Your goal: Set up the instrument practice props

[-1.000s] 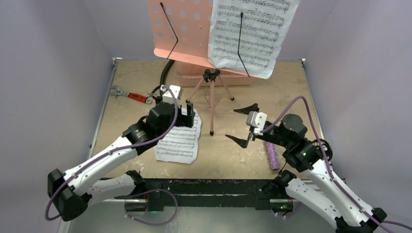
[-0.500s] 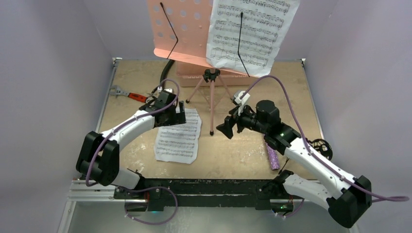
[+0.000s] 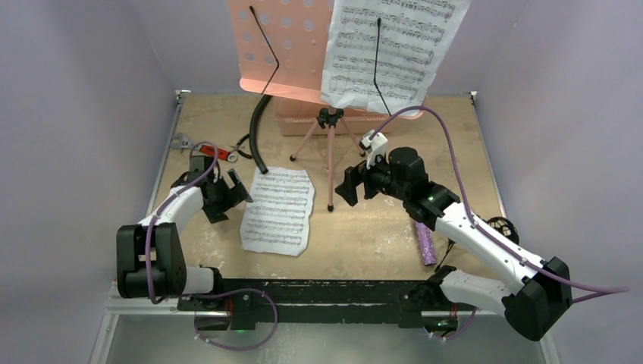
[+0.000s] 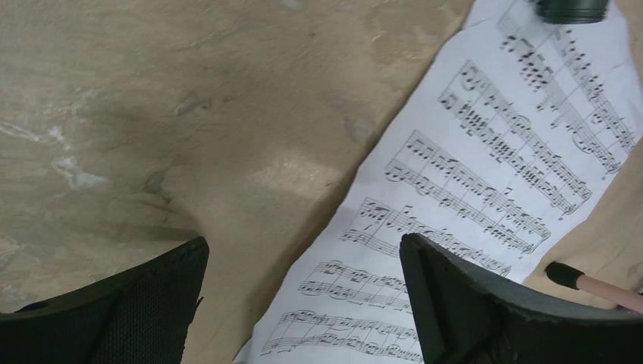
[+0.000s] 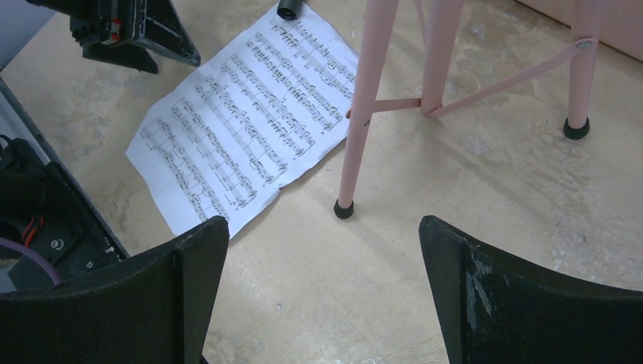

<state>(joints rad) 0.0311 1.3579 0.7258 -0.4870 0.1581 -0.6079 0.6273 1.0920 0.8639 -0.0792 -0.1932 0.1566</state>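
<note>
The pink perforated music stand [image 3: 288,45] rises at the back on tripod legs [image 3: 330,155], with one white sheet-music page [image 3: 390,49] on its right half. A second page [image 3: 279,211] lies flat on the table. My left gripper [image 3: 226,196] hovers open just left of that page; in the left wrist view one finger [image 4: 470,303] is over the page [image 4: 485,167], and the gripper [image 4: 303,243] holds nothing. My right gripper [image 3: 350,188] is open and empty near the stand's front leg [image 5: 364,106]; its wrist view [image 5: 324,224] shows bare table between the fingers. The purple microphone [image 3: 425,244] lies at the right.
A red-handled wrench [image 3: 216,152] lies at the left edge. A black hose [image 3: 258,133] curves down behind the flat page. A pink box [image 3: 303,121] sits behind the tripod. A small black object [image 3: 499,226] rests by the right wall. Purple walls close in three sides.
My left gripper has drawn back leftward off the flat page to its left edge. My right arm has turned and come lower near the stand's front leg.
</note>
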